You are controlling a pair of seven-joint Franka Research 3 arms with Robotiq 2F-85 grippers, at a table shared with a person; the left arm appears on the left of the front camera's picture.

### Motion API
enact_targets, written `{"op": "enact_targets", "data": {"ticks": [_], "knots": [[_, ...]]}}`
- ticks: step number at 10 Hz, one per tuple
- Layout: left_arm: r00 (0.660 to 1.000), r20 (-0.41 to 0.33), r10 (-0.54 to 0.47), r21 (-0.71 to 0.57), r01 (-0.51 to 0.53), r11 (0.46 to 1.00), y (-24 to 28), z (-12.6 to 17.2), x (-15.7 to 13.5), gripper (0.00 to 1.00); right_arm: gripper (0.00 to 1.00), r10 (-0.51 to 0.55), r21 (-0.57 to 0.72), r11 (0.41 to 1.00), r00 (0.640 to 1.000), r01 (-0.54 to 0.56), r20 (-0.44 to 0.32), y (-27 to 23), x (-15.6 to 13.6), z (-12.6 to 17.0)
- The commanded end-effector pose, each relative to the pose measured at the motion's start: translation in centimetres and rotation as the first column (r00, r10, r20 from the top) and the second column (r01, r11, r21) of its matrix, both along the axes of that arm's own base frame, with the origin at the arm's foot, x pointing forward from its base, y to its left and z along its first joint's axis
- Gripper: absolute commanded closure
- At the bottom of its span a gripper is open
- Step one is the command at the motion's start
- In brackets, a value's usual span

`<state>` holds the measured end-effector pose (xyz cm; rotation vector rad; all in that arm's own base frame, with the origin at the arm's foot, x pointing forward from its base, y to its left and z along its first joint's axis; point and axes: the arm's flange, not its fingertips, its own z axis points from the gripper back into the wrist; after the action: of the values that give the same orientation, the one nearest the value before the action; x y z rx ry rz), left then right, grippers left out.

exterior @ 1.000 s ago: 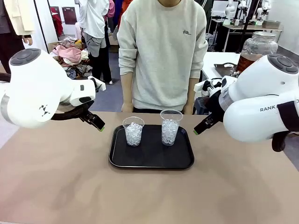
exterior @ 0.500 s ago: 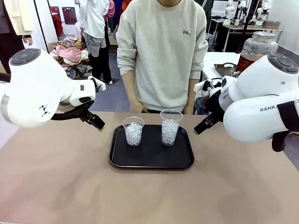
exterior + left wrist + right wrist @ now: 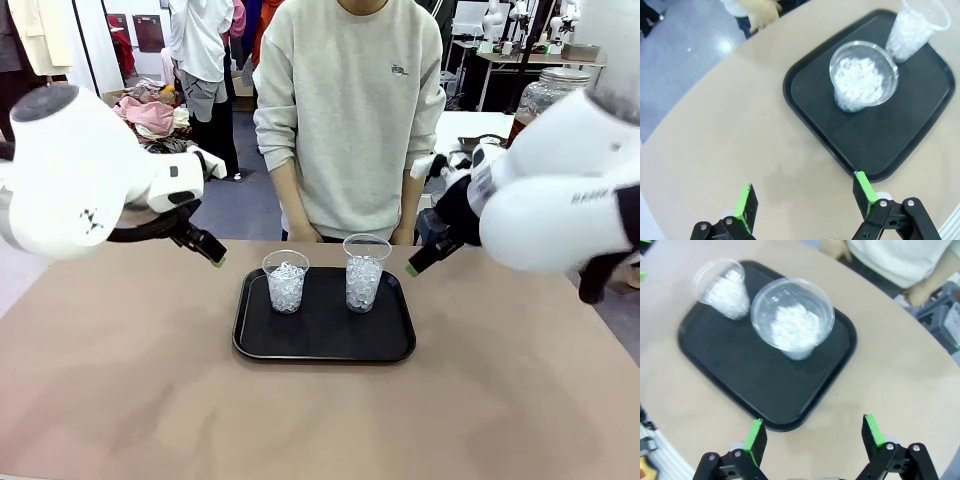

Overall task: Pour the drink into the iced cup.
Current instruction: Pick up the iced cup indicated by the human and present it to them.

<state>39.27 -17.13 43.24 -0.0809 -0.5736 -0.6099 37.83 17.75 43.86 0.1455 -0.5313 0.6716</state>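
Short iced cup, tall iced cup, clear, tapered; left hand, right hand spread

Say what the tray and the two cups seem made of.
Tray: probably plastic, matte black, moulded rounded rim. Shorter cup and taller cup: clear and thin-walled, likely plastic, possibly glass; the ice shows through their walls.

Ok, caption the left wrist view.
Open left gripper over the table, near a tray with two iced cups.
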Motion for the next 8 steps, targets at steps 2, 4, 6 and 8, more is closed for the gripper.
{"op": "enact_targets", "data": {"ticks": [2, 4, 6, 8], "knots": [[0.998, -0.057, -0.04, -0.143, 0.032, 0.989, 1.5, 5.3, 0.4, 0.0, 0.0, 0.045, 0.17, 0.985, 0.988, -0.019, -0.148, -3.0, 0.9, 5.7], [0.991, -0.13, -0.032, -0.277, -0.006, 0.961, 3.0, 7.4, 1.1, 0.0, 0.0, 0.041, 0.305, 0.952, 0.966, 0.04, -0.254, -4.9, 1.5, 7.4], [0.973, -0.227, -0.044, -0.421, -0.057, 0.906, 5.0, 7.9, 2.0, 0.0, 0.0, 0.065, 0.423, 0.902, 0.94, 0.089, -0.336, -7.0, 2.1, 8.0], [0.956, -0.29, -0.052, -0.478, -0.098, 0.873, 6.0, 7.3, 2.8, 0.0, 0.0, 0.085, 0.487, 0.865, 0.923, 0.119, -0.376, -8.4, 2.8, 7.5]]}}
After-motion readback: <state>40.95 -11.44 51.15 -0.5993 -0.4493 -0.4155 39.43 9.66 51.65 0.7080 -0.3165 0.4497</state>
